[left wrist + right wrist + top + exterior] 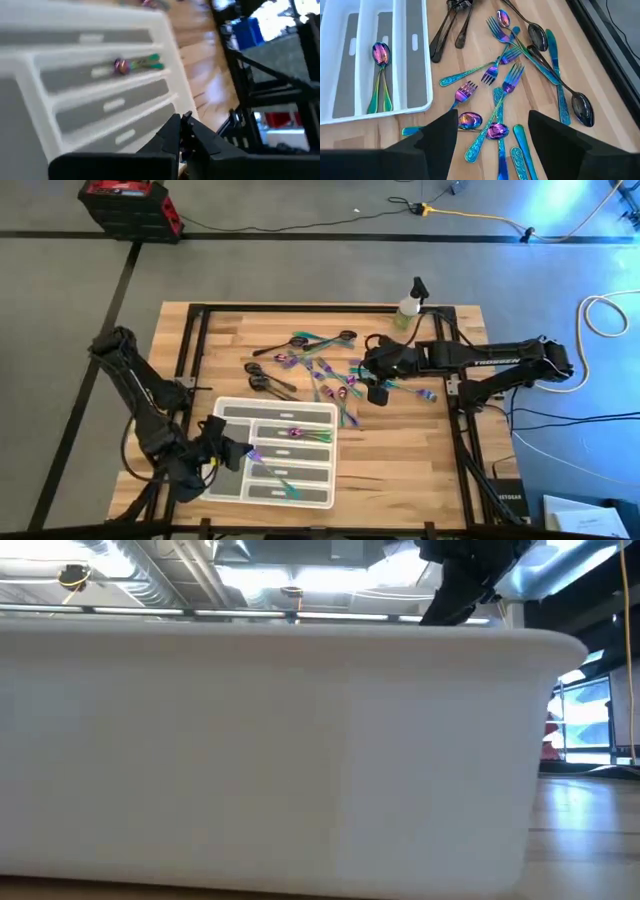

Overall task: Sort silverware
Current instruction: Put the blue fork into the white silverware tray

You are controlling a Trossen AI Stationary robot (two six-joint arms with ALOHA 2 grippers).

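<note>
While right gripper (492,132) is held spread over loose silverware (507,80), left gripper (186,131) is pinched together at tray (222,406) 9 o'clock side.

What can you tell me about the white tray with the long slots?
The white tray looks like translucent plastic, rectangular, split into long parallel slots plus a crosswise one. It lies flat on the wooden table, near its front edge. A few rainbow-coloured pieces of silverware lie inside; the right wrist view shows two spoons stacked in one slot. The left gripper is over its left end.
</note>
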